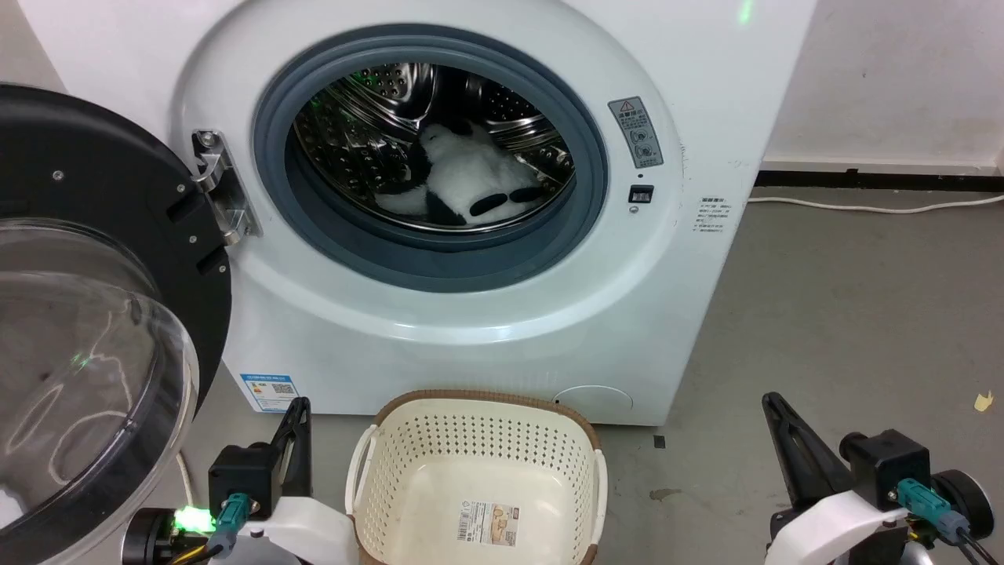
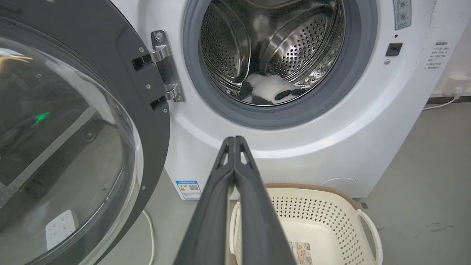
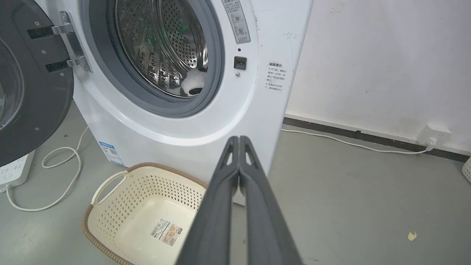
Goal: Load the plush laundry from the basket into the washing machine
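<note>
The white and black plush penguin point(image 1: 471, 182) lies on the floor of the washing machine's point(image 1: 706, 63) steel drum, also seen as plush penguin point(image 2: 266, 90) and plush penguin point(image 3: 194, 84). The machine's domed door point(image 1: 86, 329) stands swung open to the left. On the floor before the washer sits the cream basket point(image 1: 392, 471), holding nothing but its label. My left gripper point(image 1: 300, 405) is shut beside the basket's left side, its fingers point(image 2: 234, 141) pressed together. My right gripper point(image 1: 770, 399) is shut to the basket's right, held level well above the floor.
A white cable point(image 1: 863, 208) runs along the wall base at the right to a socket point(image 3: 436, 133). A power strip point(image 3: 14, 169) and looped cord point(image 3: 62, 173) lie on the floor under the open door. Grey floor spreads to the right of the washer.
</note>
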